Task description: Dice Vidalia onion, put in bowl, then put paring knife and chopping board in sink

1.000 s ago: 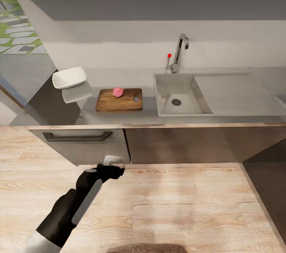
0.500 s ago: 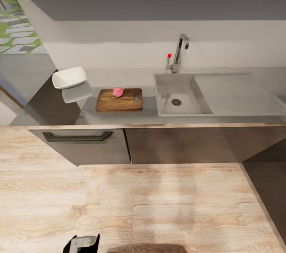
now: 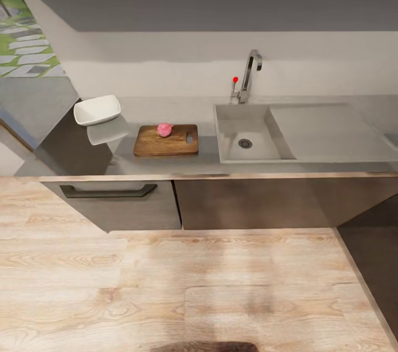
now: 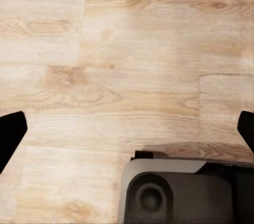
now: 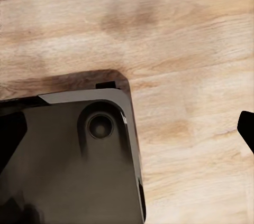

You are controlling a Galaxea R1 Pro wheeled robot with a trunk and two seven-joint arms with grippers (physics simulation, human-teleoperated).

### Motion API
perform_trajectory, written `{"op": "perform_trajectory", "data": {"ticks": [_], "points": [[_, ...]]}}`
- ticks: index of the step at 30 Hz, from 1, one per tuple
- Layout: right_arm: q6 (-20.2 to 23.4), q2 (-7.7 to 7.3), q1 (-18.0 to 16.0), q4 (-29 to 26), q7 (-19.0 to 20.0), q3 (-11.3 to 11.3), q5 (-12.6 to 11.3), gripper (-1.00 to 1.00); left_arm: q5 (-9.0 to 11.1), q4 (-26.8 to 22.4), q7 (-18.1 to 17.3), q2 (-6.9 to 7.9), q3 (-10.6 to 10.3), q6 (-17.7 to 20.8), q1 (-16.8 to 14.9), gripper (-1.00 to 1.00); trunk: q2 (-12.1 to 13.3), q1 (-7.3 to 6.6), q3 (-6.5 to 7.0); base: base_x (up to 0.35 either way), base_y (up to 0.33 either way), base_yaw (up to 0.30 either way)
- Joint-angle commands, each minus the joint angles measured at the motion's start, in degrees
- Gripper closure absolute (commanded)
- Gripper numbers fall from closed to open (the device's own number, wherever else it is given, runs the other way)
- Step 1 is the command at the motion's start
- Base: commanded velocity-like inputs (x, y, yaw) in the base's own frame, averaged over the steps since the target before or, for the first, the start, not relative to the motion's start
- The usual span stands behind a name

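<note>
Resting on the board [image 3: 166, 141] near the desk's [image 3: 166, 164] front edge, the onion [image 3: 164, 129] was undiced; the sink [image 3: 246, 131] was empty. Both grippers' fingers [image 4: 10, 131] [image 5: 246, 126] were spread wide, nothing held.

Pink onion [image 3: 164, 129] on chopping board [image 3: 166, 141], white bowl [image 3: 98, 110] left; sink [image 3: 249, 131] right

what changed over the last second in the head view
The left arm, raised in front of the cabinets a second ago, dropped down out of the picture. The camera tilted slightly. The onion stays on the chopping board, the bowl beside it, the sink empty.
</note>
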Motion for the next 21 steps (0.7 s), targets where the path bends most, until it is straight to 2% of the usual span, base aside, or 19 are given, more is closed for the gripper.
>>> {"op": "perform_trajectory", "data": {"ticks": [1,9,15,21], "points": [[-0.09,-0.03,0.0,-0.09,-0.5,0.49,-0.11,-1.0,0.24,0.99,0.56,0.01,-0.42,-0.24,-0.03,-1.0,-0.09,0.03,-0.07,0.0,0.0,0.0],[-0.17,-0.08,-0.01,-0.28,-0.5,0.5,-0.03,-1.0,0.28,5.98,0.5,-1.07,-0.34,-0.43,-0.05,-1.0,-0.09,0.03,-0.06,-0.042,0.0,0.0],[-2.32,-0.1,-0.02,-0.14,-0.5,0.54,0.04,-1.0,0.34,6.7,0.5,-1.29,-0.37,-0.44,-0.05,-1.0,-0.09,0.03,-0.06,-0.283,0.0,0.0],[-3.73,0.12,-0.01,0.0,-0.5,0.66,0.15,-1.0,0.37,6.75,0.5,-1.37,-0.38,-0.37,-0.05,-1.0,-0.09,0.03,0.19,-0.065,0.0,0.0]]}}
